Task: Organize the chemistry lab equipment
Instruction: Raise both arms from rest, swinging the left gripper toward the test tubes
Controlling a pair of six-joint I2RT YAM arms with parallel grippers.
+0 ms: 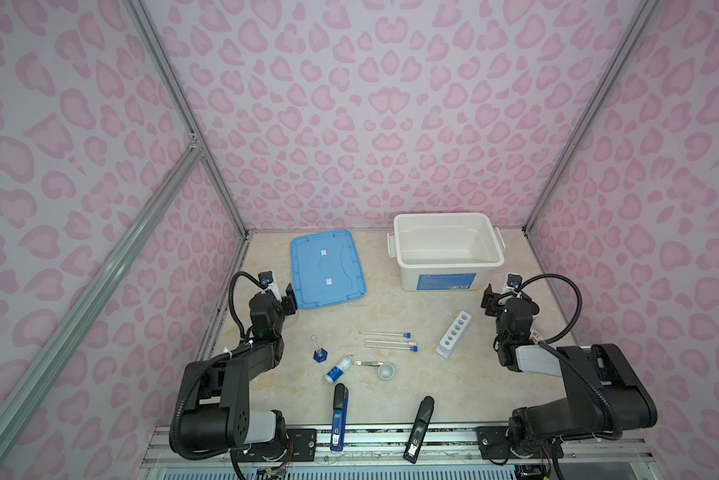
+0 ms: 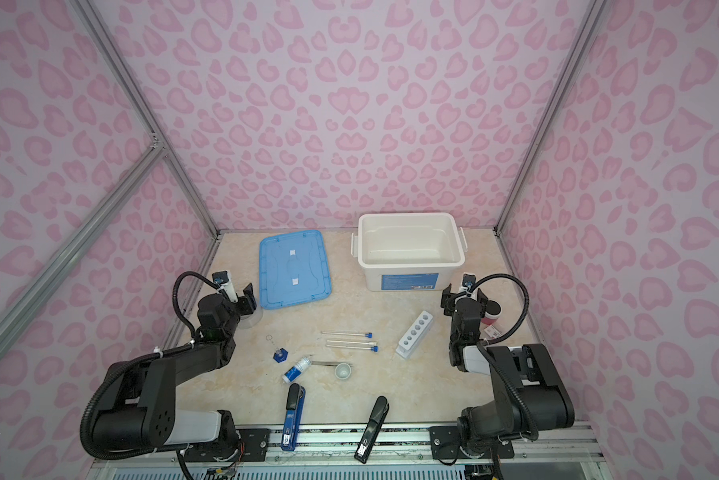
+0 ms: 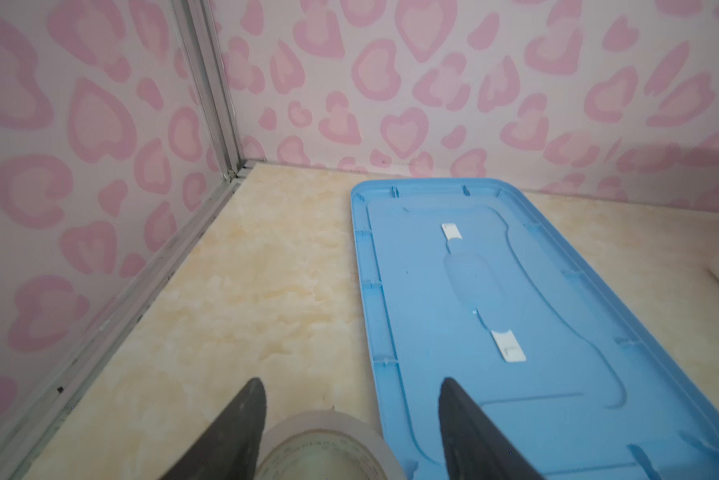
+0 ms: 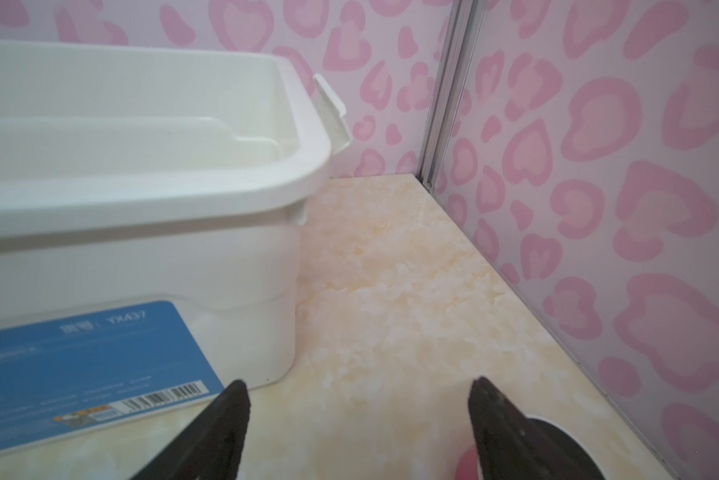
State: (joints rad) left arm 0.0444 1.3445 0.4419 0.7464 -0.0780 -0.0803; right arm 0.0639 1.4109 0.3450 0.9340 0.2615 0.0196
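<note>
Three thin clear test tubes [image 1: 385, 333] [image 1: 389, 345] lie side by side mid-table, seen in both top views. To their right lies the white holed rack [image 1: 454, 334]. To their left stands the blue-based clear cylinder [image 1: 319, 354]. Nearer the front are the white-and-blue bottle [image 1: 339, 369] on its side, the metal tweezers [image 1: 368, 363] and the tiny white cup [image 1: 386, 371]. My left gripper [image 3: 351, 382] [image 1: 279, 297] is open at the left, by the blue lid. My right gripper [image 4: 358, 384] [image 2: 463, 299] is open at the right, beside the white bin, with nothing between its fingers.
An open white bin [image 1: 447, 249] stands at the back right, with its blue lid [image 1: 326, 270] flat at the back left. A clear tape roll [image 3: 324, 449] sits under my left gripper. A pink, black-topped thing [image 2: 493, 313] is by my right gripper. Blue [image 1: 339, 415] and black [image 1: 419, 428] stapler-like tools lie at the front edge.
</note>
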